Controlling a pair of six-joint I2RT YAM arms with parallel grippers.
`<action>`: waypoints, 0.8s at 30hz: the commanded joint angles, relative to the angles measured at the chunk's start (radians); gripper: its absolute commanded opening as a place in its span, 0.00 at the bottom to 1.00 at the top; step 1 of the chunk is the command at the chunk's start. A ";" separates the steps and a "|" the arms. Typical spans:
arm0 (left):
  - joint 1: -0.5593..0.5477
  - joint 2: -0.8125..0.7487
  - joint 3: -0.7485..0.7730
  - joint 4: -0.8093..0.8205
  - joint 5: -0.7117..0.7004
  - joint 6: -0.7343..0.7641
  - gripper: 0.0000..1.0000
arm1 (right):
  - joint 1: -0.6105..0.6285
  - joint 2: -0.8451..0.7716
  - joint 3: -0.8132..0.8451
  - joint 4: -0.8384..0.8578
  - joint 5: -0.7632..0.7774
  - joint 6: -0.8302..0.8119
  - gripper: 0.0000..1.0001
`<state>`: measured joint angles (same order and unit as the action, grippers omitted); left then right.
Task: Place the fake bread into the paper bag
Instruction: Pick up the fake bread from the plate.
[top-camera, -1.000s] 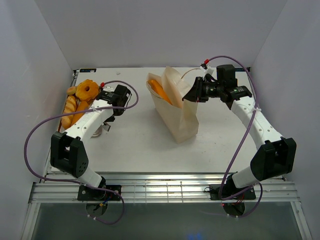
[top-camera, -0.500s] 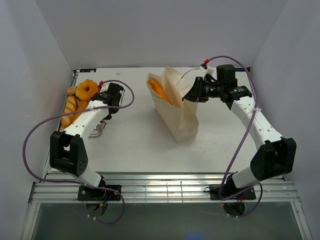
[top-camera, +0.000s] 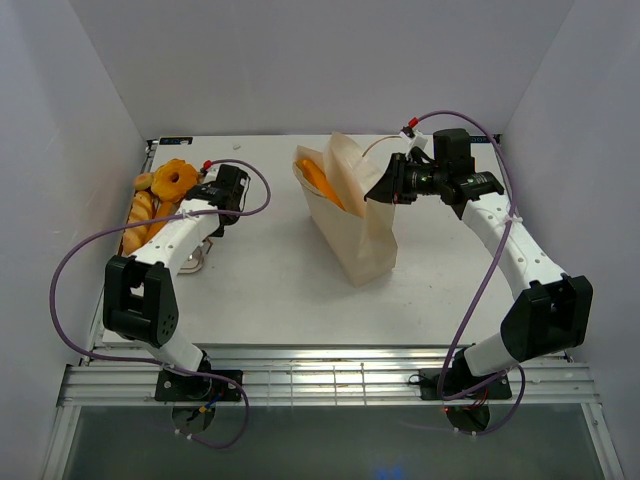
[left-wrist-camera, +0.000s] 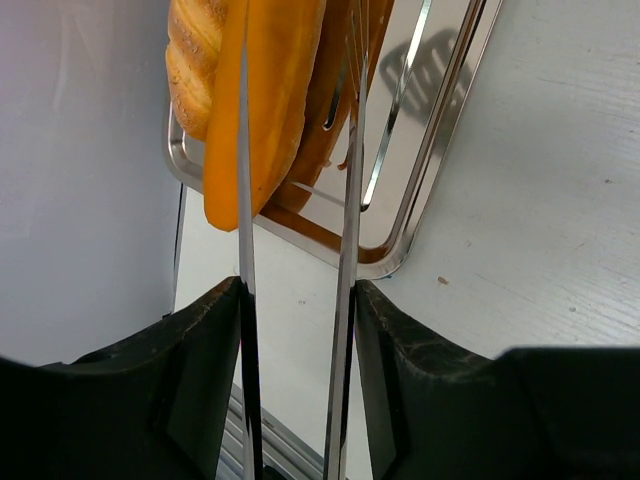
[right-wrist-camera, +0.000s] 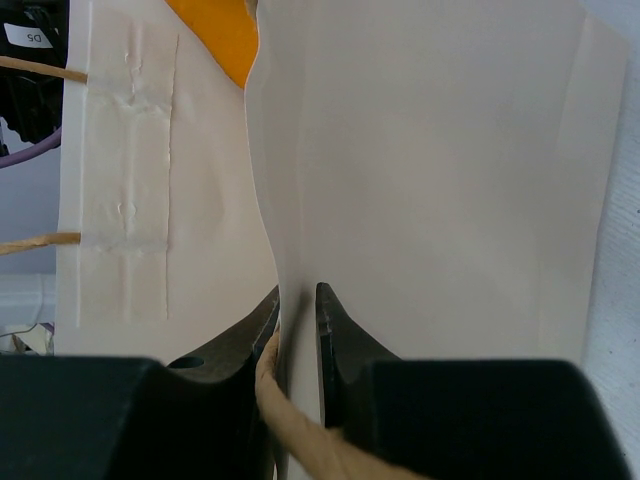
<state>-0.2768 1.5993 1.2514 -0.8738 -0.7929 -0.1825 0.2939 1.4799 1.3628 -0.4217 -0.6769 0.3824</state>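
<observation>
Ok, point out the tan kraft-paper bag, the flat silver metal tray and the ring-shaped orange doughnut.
tan kraft-paper bag (top-camera: 365, 240): top view, near side wall.
flat silver metal tray (left-wrist-camera: 446, 140): left wrist view, raised rim.
ring-shaped orange doughnut (top-camera: 176, 166): top view, far part of ring.

A white, faintly scuffed tabletop lies beneath the left gripper and right gripper. Plain pale-grey walls rise ahead of them and on both outer sides, evenly lit. Metal rails run behind them.
</observation>
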 joint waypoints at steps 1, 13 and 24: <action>0.005 -0.012 0.006 0.027 -0.019 -0.002 0.57 | -0.004 -0.009 0.007 0.018 -0.003 -0.008 0.22; 0.053 0.022 -0.012 0.044 -0.029 0.006 0.59 | -0.004 -0.017 -0.001 0.029 -0.004 -0.004 0.21; 0.079 0.053 -0.033 0.090 -0.035 0.015 0.59 | -0.004 -0.018 -0.010 0.041 -0.013 0.001 0.21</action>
<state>-0.2054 1.6611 1.2194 -0.8215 -0.8005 -0.1734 0.2939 1.4799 1.3628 -0.4122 -0.6773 0.3847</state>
